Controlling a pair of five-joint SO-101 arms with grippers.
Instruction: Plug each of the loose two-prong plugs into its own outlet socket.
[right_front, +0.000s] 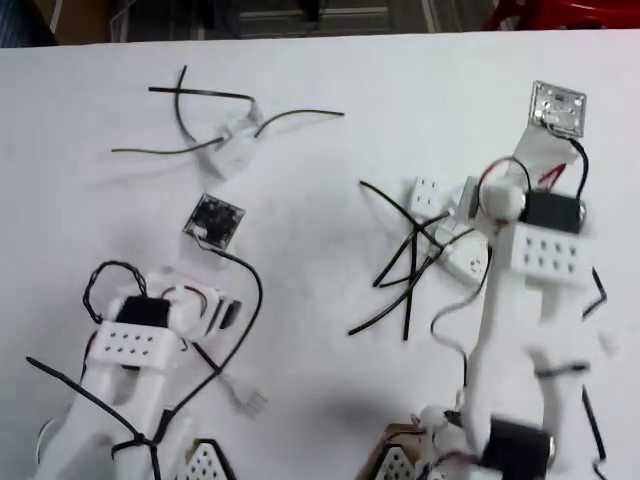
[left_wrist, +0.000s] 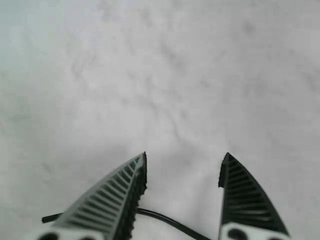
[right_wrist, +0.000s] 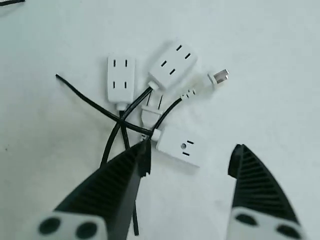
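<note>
Both grippers open and empty; plugs loose, sockets unfilled.

Nearest, the left gripper (left_wrist: 185, 157) hangs with jaws spread over the bare white tabletop (left_wrist: 165, 75), a thin black cable (left_wrist: 165, 218) under it. To the right, the right gripper (right_wrist: 191, 150) hovers with jaws parted above the tangle, probably lined up to pick a plug. Under it lies a white rectangular plastic outlet block (right_wrist: 180, 145). Beyond are a white two-prong plug (right_wrist: 150, 114), a second white outlet block (right_wrist: 121, 75), a third white outlet block (right_wrist: 172, 62) and a second loose white plug (right_wrist: 218, 76). Every socket seen holds nothing.
</note>
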